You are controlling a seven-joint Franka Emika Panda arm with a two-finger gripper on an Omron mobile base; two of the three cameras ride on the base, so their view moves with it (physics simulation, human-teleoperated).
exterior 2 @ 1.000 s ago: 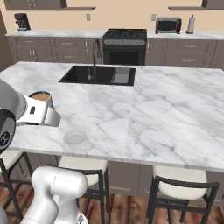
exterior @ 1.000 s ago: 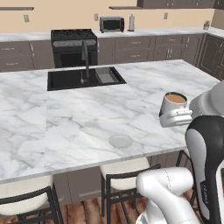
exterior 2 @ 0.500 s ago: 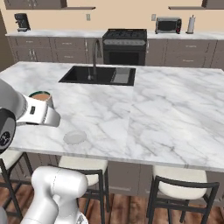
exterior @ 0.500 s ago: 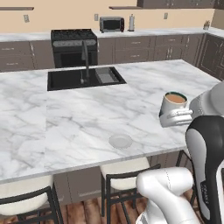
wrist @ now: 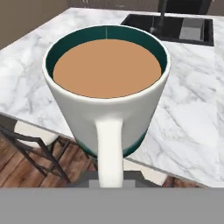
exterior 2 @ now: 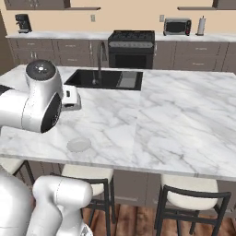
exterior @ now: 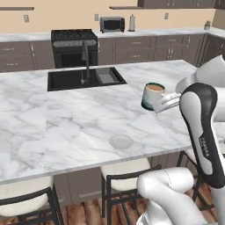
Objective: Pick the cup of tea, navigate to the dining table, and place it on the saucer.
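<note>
The cup of tea [exterior: 153, 96], white with a dark green rim and base band and full of brown liquid, hangs above the marble dining table [exterior: 61, 127]. My gripper [exterior: 165, 102] is shut on it from the right, at the handle side. In the hand view the cup [wrist: 107, 83] sits close up, its handle [wrist: 108, 153] pointing at the camera. The small pale saucer [exterior: 121, 142] lies bare near the table's front edge, left of and nearer than the cup. From the right base the saucer [exterior 2: 79, 144] lies below my arm's elbow, which hides the cup.
A black sink [exterior: 85, 79] with a curved faucet [exterior: 85, 56] is set in the table's far side. Stools [exterior: 125, 173] stand tucked under the front edge, with more [exterior 2: 193, 198] to the right. A stove [exterior: 74, 44] and cabinets line the back wall.
My arm has carried the cup left and a little farther over the table, closer to the saucer. In the right base view the elbow has swung in front of the cup.
</note>
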